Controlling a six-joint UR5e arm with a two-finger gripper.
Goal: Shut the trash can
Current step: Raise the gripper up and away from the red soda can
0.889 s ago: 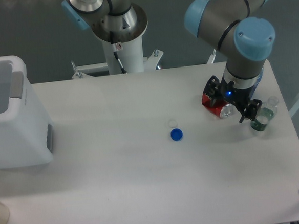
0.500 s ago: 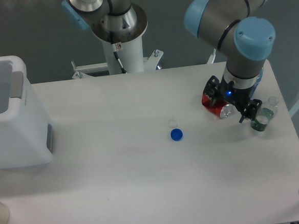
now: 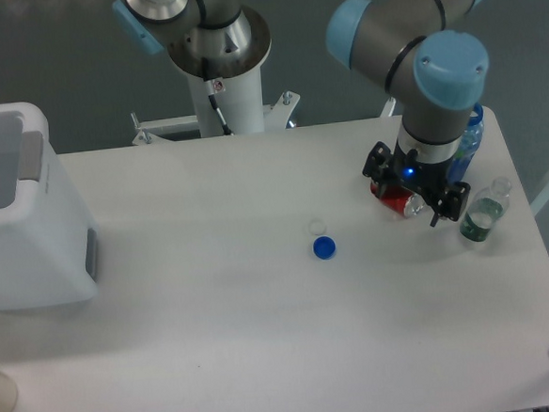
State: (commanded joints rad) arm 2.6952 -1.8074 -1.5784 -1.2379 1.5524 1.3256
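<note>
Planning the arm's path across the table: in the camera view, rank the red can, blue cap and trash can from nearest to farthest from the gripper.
1. Red can, right under the gripper, on the table's right side.
2. Blue cap, mid-table, toward the front.
3. Trash can, at the far left edge.

The arm reaches down, hand (image 3: 423,198) well above the table.

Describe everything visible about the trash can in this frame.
The trash can is a large white boxy bin, apparently plastic, with rounded corners. It stands upright at the table's far left edge, partly cut off by the frame. Its top is open, showing a pale interior. A grey rectangular tab sits on the rim's right side and a grey patch on the right wall. Nothing touches it but the table; the claw is far away.
</note>
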